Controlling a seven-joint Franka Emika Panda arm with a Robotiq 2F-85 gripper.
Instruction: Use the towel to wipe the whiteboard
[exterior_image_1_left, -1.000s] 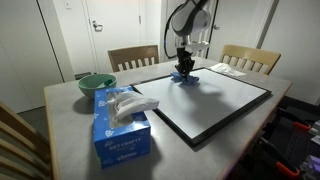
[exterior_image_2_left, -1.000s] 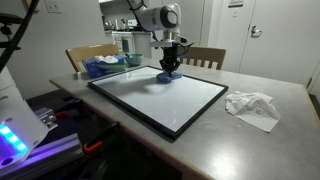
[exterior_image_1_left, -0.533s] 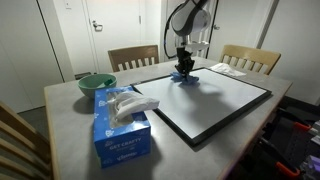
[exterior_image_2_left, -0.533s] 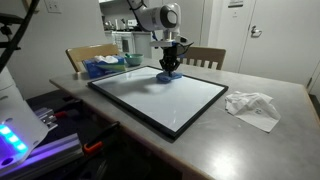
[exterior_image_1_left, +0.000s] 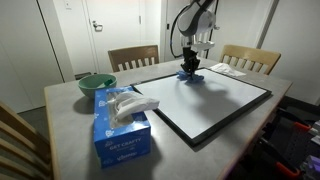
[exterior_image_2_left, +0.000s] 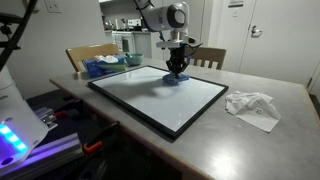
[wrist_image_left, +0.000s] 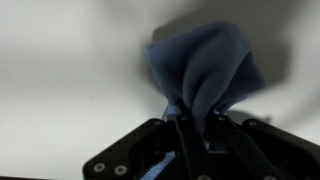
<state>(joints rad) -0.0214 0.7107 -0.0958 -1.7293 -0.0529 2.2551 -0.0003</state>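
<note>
The whiteboard (exterior_image_1_left: 215, 95) (exterior_image_2_left: 160, 95) lies flat on the table, white with a thin black frame. My gripper (exterior_image_1_left: 189, 68) (exterior_image_2_left: 177, 68) points straight down near the board's far edge, shut on the blue towel (exterior_image_1_left: 190, 75) (exterior_image_2_left: 176, 78), which it presses onto the white surface. In the wrist view the towel (wrist_image_left: 205, 70) bunches up out of the shut jaws of the gripper (wrist_image_left: 190, 122), with the board's white surface (wrist_image_left: 70, 70) behind it.
A blue tissue box (exterior_image_1_left: 120, 125) and a green bowl (exterior_image_1_left: 96, 84) stand on the table beside the board. Crumpled white tissue (exterior_image_2_left: 253, 107) lies on the opposite side. Wooden chairs (exterior_image_1_left: 133, 57) (exterior_image_1_left: 250, 58) stand at the far table edge.
The gripper has slid the towel a short way along the board's far edge, rightward in both exterior views. The jaws stay shut on it.
</note>
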